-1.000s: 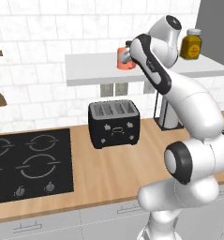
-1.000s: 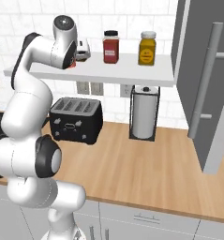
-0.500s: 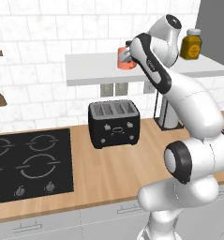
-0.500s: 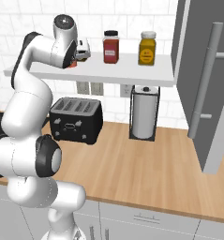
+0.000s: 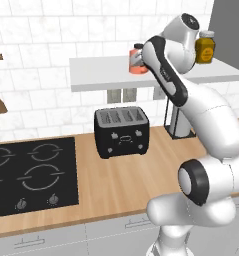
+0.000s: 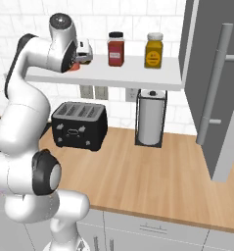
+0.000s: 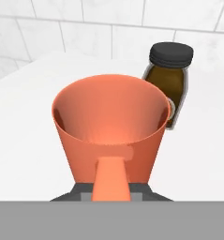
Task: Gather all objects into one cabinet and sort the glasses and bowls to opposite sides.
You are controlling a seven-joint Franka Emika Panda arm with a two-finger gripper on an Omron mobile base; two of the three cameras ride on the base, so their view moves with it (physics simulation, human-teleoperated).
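Salmon-orange plain mug (image 7: 108, 129), a smooth tapered cup with a handle, is standing upright on the white shelf board (image 5: 103, 75) of the open-fronted wall unit, mouth upward, its long axis vertical. In the hand view the cup is sitting directly ahead of and between the fingers, and the orange handle at the near wall is pointing straight back toward the palm; dark finger parts are flanking it at the base. The two-finger gripper (image 6: 82, 55) is reading as clenched on the cup's handle, though actual contact of the pads is hidden behind the cup body, so the grasp is being judged, not confirmed. Any coming lift would therefore need to be going up along that vertical axis before moving sideways. Just beside the cup, on its far side, a dark brown glass jar with a black screw lid (image 7: 169, 82) is standing near enough that a sideways swing toward it could be knocking it. The right base view is showing what the hand view cannot: a yellow jar with a pale lid (image 6: 153, 50) further along the shelf and the grey side panel (image 6: 206, 88) beyond. The left base view is showing the cup (image 5: 136, 61) partly masked by the arm.
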